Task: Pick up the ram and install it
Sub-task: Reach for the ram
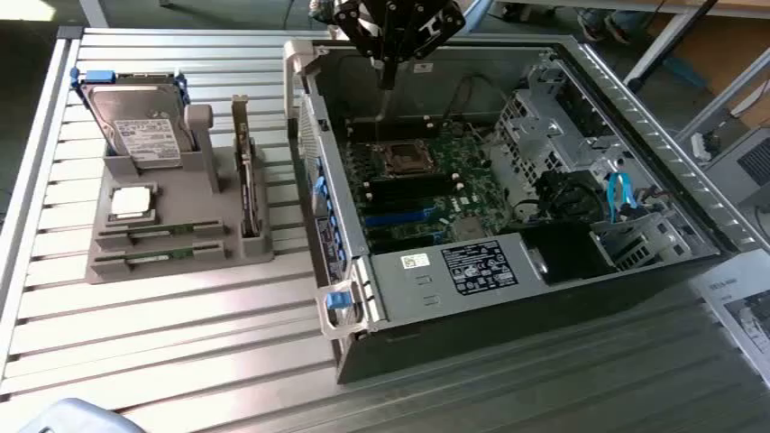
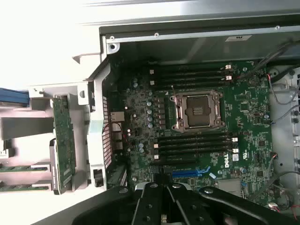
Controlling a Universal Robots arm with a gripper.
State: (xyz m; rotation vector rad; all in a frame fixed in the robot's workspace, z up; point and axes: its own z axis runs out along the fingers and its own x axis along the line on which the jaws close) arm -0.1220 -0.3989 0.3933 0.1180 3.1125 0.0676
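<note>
Jaws together and empty over the open case; ram still in its holder

We see the gripper (image 1: pixel 388 79) hanging above the computer case (image 1: pixel 626 99) with its jaws together and nothing between them, well apart from the grey holder (image 1: pixel 108 266) on the exterior view's left. There the ram (image 1: pixel 158 236) stands on edge in a slot with its twin (image 1: pixel 151 259) just beside it. It is a slim green stick, long and narrow, mostly sunk in the holder. We judge three hazards: jaws meeting so little exposed edge may grip it askew and cock it in the slot; the upright expansion card (image 1: pixel 247 180) stands near enough to be fouled or taken by mistake; and a tilted stick would miss the narrow black memory slots (image 2: pixel 194 143) beside the processor socket (image 2: pixel 197 110), straining the board
</note>
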